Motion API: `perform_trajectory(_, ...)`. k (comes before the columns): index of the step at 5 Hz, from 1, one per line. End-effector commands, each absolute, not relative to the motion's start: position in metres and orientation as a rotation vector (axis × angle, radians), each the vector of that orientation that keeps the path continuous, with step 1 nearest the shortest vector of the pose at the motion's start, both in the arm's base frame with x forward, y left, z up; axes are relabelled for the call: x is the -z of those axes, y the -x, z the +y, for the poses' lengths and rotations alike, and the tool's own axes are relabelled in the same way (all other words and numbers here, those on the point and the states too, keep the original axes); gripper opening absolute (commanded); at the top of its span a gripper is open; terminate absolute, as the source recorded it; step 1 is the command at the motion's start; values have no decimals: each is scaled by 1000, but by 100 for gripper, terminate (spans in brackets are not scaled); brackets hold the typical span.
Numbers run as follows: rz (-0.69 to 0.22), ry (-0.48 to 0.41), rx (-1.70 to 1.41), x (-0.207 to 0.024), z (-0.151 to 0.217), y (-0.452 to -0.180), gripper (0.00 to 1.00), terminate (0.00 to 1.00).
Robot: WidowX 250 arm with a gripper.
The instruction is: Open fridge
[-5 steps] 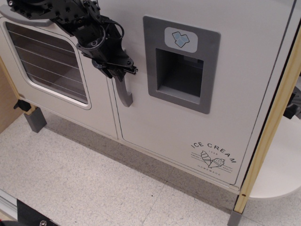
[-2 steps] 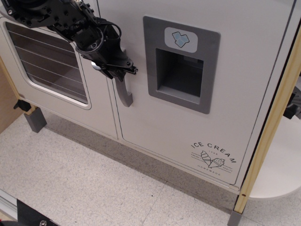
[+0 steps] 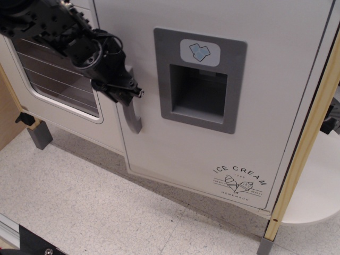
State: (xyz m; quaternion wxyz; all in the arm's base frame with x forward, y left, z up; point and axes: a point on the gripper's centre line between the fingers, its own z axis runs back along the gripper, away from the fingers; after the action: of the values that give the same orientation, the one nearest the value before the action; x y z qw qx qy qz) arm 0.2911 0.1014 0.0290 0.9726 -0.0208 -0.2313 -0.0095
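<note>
In the one view we read "ICE CREAM" (image 3: 240, 175) printed low on the white fridge (image 3: 212, 143) door, with smaller words under it too tiny to make out, and a blue ice-cube sticker (image 3: 200, 51) above the grey dispenser panel (image 3: 199, 79). The black gripper (image 3: 123, 93) is clenched on the grey handle (image 3: 132, 114). Compared with a moment ago, the door's handle edge has swung out, covering more of the oven door (image 3: 58, 74).

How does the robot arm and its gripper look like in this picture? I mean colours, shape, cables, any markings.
The arm is black, built of blocky, angular segments with small bright screw heads. A thin black cable loops beside its wrist. The gripper is black too, with short fingers narrowing toward the tips. No readable markings or labels show.
</note>
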Motion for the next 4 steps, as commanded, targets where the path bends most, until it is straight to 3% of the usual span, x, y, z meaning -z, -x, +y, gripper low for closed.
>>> perform_trajectory(1, -521, 23, 121, -52, 107, -255, 100, 0)
perform_trajectory(2, -524, 33, 167, -55, 111, -224, 100, 0)
perform_trajectory(3, -476, 32, 89, -62, 137, -215, 100, 0)
perform_trajectory(4, -491, -13, 12, -72, 170, -217, 100, 0)
